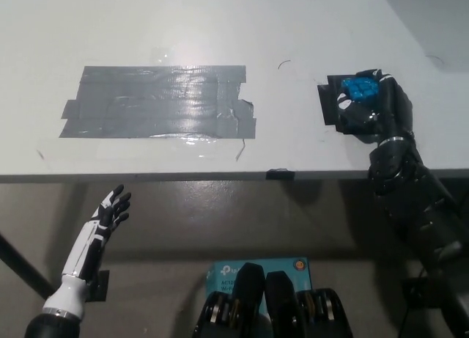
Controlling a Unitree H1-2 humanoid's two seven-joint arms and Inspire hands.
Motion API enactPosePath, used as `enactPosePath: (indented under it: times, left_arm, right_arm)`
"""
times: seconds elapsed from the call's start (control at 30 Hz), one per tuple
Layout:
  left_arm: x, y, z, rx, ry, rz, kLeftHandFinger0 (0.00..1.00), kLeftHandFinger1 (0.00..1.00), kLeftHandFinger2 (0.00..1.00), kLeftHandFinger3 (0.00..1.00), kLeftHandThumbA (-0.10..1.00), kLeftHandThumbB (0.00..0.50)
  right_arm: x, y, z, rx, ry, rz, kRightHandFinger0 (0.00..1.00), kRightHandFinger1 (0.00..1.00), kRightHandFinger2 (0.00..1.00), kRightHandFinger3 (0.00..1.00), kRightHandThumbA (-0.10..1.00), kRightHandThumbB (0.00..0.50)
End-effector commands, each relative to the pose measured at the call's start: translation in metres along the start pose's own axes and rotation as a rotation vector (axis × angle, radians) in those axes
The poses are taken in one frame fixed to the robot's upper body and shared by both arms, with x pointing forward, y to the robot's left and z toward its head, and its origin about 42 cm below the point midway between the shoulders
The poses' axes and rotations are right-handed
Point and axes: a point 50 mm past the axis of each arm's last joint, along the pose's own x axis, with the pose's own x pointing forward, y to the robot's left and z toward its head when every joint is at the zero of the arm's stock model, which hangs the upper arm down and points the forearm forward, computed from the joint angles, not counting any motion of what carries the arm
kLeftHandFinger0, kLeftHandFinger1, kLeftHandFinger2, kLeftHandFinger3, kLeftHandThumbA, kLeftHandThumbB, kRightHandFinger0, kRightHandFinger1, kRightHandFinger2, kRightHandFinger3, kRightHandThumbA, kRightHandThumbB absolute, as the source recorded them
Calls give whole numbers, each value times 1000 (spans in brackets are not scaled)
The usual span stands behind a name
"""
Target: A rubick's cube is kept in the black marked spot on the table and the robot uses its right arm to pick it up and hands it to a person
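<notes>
Head view: my black right hand (372, 107) was clenched around the blue Rubik's cube (360, 88) on the black marked spot (327, 107). Light, rigid, slick-faced, I reckoned; opposite faces grip best. White left hand (110, 213) hung released in front of the bench (220, 30).

one cube (360, 87) (blue), two hands (374, 107), one table (220, 30)

Right hand (372, 107) fingers curled closed; left hand (107, 217) splayed.

White counter (220, 30) spans upper frame. Grey tape patch (160, 102) on counter, left of centre, glossy, wrinkled. Small black clip (279, 174) at front edge. Teal box (260, 268) on floor below.
</notes>
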Motion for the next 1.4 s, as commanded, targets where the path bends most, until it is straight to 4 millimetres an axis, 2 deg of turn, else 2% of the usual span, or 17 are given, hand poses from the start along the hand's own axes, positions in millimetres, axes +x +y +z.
enactPosePath:
  times: [0.0, 0.17, 0.23, 0.33, 0.37, 0.47, 0.5, 0.53, 0.6, 0.67, 0.8, 0.83, 0.9, 1.1, 1.27, 1.3, 1.37]
  left_arm:
    - [12, 9, 17, 26, -75, -7, 1000, 1000, 1000, 1000, 1000, 218]
    - [17, 10, 19, 22, -81, -5, 1000, 1000, 1000, 1000, 1000, 236]
    - [18, 10, 19, 19, -80, -2, 1000, 1000, 1000, 1000, 1000, 245]
    - [19, 10, 20, 20, -82, -5, 1000, 1000, 1000, 1000, 1000, 243]
    - [20, 10, 20, 24, -81, -6, 1000, 1000, 1000, 1000, 1000, 240]
    - [20, 11, 21, 19, -82, -8, 1000, 1000, 1000, 1000, 1000, 238]
    - [20, 10, 21, 19, -82, -8, 1000, 1000, 1000, 1000, 1000, 236]
    - [20, 10, 21, 20, -82, -9, 1000, 1000, 1000, 1000, 1000, 235]
    - [21, 11, 21, 22, -82, -9, 1000, 1000, 1000, 1000, 1000, 229]
    - [22, 12, 21, 24, -83, -9, 1000, 1000, 1000, 1000, 1000, 228]
    - [22, 12, 22, 25, -82, -13, 1000, 1000, 1000, 1000, 1000, 227]
    - [22, 12, 22, 26, -82, -13, 1000, 1000, 1000, 1000, 1000, 223]
    - [23, 12, 20, 29, -83, -16, 1000, 1000, 1000, 1000, 1000, 223]
    - [19, 10, 17, 32, -77, -27, 1000, 1000, 1000, 1000, 1000, 220]
    - [15, 8, 15, 33, -65, -25, 1000, 1000, 1000, 1000, 1000, 207]
    - [13, 7, 14, 29, -63, -24, 1000, 1000, 1000, 1000, 1000, 204]
    - [12, 6, 14, 25, -60, -23, 1000, 1000, 1000, 1000, 1000, 205]
  right_arm:
    - [-11, 8, -29, -91, 78, 16, 0, 380, 739, 513, -100, 259]
    - [-7, 0, -23, -54, 33, -41, 17, 480, 854, 667, -100, 262]
    - [-4, -5, -15, -9, 3, -71, 19, 492, 886, 767, -100, 241]
    - [1, -11, -6, 25, -24, -103, 13, 489, 893, 832, -100, 228]
    - [7, -24, 13, 64, -107, -169, 0, 440, 866, 844, -100, 216]
    - [10, -37, 33, 103, -199, -240, 0, 413, 854, 856, -100, 200]
    - [11, -45, 45, 130, -228, -263, 0, 390, 827, 896, -100, 178]
    - [11, -54, 57, 135, -257, -288, 0, 360, 810, 928, -100, 180]
    - [7, -73, 82, 180, -356, -341, 0, 294, 792, 955, -100, 179]
    - [-3, -91, 104, 233, -437, -367, 0, 317, 818, 979, -100, 174]
    - [-19, -108, 127, 262, -534, -415, 0, 343, 828, 978, -100, 180]
    - [-26, -114, 137, 274, -564, -430, 11, 370, 800, 962, -100, 173]
    - [-42, -126, 156, 304, -612, -439, 0, 383, 846, 981, -100, 178]
    - [-63, -132, 179, 355, -697, -429, 0, 415, 883, 992, -100, 167]
    - [-66, -131, 192, 350, -730, -414, 0, 399, 855, 991, -100, 165]
    - [-63, -131, 201, 345, -735, -407, 0, 394, 835, 975, -100, 174]
    - [-60, -131, 210, 335, -741, -393, 0, 422, 862, 990, -100, 170]
